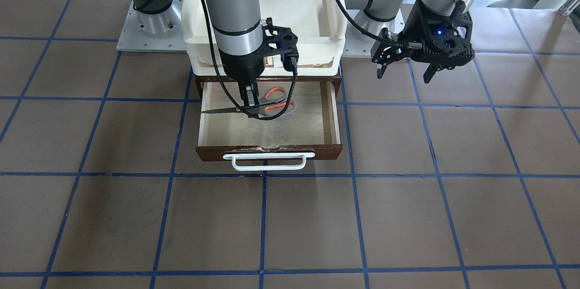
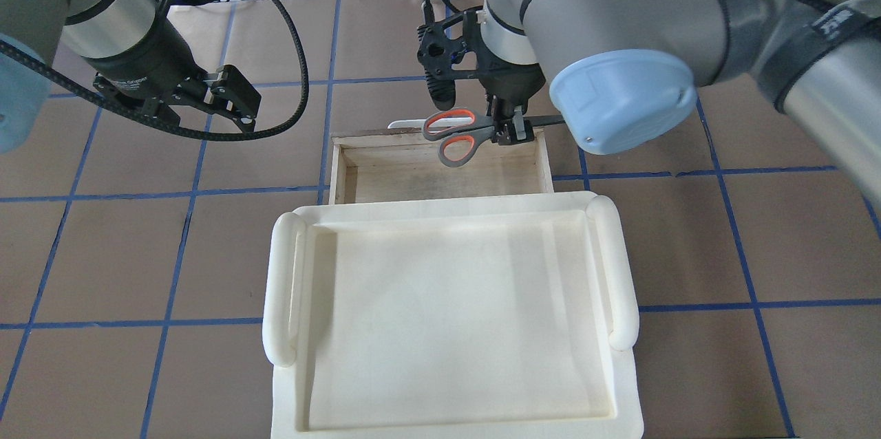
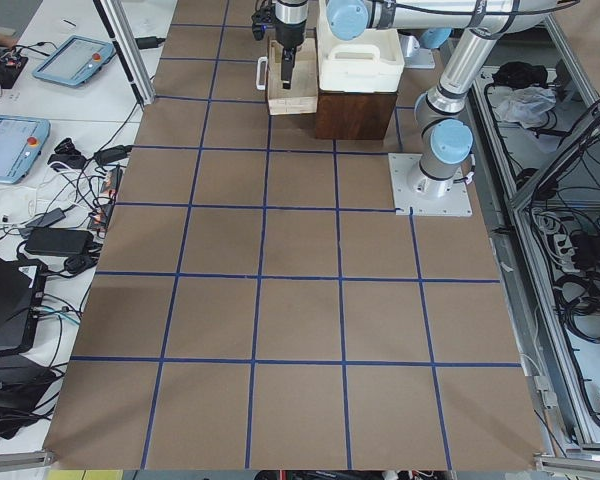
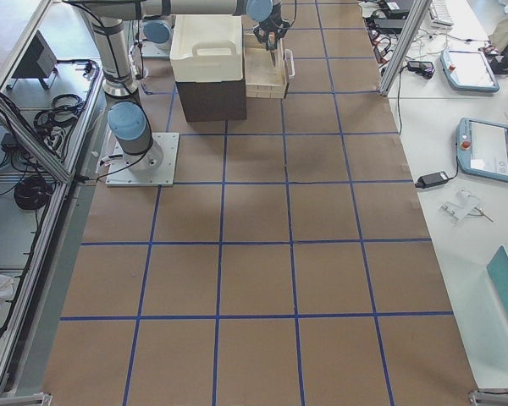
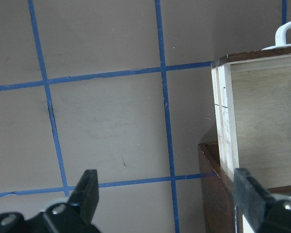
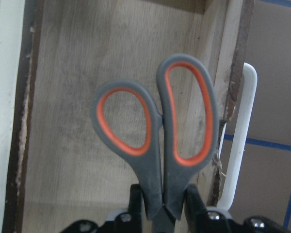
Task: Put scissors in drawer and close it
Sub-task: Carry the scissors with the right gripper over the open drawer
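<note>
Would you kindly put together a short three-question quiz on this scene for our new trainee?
1. True or false: the right gripper is shut on the scissors.
2. Multiple choice: the drawer is A) pushed fully shut, B) pulled open, C) taken out and turned upside down.
3. Fill in the missing word: the left gripper holds nothing, and its jaws stand ____.

Key: 1 true; 2 B; 3 open.
</note>
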You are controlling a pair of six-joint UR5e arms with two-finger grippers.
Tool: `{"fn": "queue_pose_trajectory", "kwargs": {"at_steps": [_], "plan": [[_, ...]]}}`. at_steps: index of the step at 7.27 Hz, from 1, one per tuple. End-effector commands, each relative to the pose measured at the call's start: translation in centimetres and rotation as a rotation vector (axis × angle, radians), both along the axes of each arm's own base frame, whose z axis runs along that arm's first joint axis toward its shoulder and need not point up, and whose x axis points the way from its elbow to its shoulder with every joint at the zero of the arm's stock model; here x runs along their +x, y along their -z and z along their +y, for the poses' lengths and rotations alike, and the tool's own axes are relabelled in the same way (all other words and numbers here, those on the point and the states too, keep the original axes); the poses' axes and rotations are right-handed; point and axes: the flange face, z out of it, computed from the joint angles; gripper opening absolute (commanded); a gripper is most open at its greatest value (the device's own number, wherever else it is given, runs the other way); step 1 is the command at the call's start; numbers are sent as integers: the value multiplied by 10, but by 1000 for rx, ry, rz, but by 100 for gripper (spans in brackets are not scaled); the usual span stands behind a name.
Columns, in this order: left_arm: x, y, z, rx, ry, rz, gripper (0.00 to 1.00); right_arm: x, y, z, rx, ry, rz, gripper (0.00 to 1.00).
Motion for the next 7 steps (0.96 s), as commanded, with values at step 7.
{"fn": "queue_pose_trajectory", "kwargs": {"at_steps": [7], "plan": [[0, 0, 0, 2, 0, 0, 100, 38, 69, -9, 58, 48, 7, 10]]}}
